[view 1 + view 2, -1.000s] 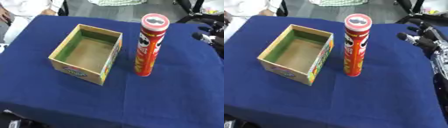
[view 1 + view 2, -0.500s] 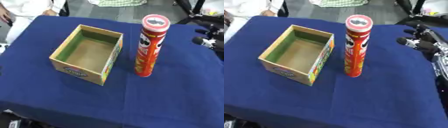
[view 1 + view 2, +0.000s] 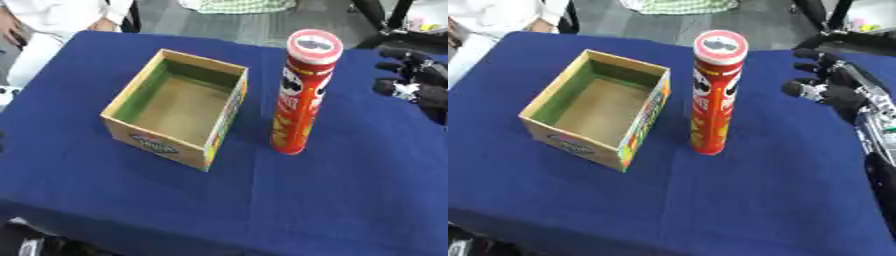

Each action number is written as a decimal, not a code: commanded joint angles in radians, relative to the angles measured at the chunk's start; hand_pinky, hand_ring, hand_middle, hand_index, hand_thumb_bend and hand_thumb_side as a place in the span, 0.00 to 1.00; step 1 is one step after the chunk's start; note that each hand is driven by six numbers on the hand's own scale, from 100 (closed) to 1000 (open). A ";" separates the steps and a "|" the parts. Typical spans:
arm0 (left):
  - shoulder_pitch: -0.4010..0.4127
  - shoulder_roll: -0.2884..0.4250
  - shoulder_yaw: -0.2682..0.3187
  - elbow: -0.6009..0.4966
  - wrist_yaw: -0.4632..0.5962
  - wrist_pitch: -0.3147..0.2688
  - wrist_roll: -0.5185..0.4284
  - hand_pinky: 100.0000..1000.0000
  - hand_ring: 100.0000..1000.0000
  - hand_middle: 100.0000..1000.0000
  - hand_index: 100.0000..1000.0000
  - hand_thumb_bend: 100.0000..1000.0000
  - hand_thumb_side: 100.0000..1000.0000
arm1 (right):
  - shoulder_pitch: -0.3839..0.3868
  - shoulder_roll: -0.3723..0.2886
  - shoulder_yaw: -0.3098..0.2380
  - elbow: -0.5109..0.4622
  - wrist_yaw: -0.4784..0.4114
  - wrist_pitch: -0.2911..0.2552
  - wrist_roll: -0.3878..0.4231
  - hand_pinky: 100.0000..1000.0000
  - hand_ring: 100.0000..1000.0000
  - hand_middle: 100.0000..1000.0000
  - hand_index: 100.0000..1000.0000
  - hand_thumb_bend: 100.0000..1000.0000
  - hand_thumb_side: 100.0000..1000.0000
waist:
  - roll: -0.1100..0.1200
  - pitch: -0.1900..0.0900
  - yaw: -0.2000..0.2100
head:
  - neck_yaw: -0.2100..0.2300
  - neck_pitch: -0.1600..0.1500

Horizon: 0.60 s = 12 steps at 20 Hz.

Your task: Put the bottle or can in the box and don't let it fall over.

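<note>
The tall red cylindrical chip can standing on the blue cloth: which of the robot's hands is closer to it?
Right. The right hand hangs off the tall red chip can's right side, not touching it, fingers relaxed. The left hand shows in neither view.

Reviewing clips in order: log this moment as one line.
can: upright on table, right of box | box: empty | right hand: open, right of can, not touching | left hand: unseen

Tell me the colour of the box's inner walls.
Green inner walls on the box, above a plain brown cardboard floor; clearest in the left eye view.
</note>
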 commanded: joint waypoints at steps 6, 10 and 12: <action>-0.006 0.029 0.002 -0.012 0.002 -0.002 -0.005 0.96 0.90 0.90 0.91 0.01 0.71 | -0.032 -0.006 0.033 -0.034 0.005 0.009 0.038 0.87 0.96 1.00 0.84 0.86 0.19 | 0.000 -0.013 0.004 | 0.000 -0.009; -0.007 0.029 0.001 -0.012 0.003 -0.002 -0.006 0.96 0.91 0.90 0.91 0.01 0.71 | -0.035 0.002 0.046 -0.035 -0.002 0.011 0.059 0.87 0.97 1.00 0.85 0.87 0.19 | 0.000 -0.013 0.005 | 0.001 -0.009; -0.007 0.029 0.001 -0.012 0.003 -0.002 -0.007 0.96 0.91 0.90 0.91 0.01 0.71 | -0.037 0.006 0.054 -0.036 -0.005 0.012 0.070 0.87 0.97 1.00 0.85 0.87 0.19 | 0.000 -0.013 0.005 | 0.001 -0.009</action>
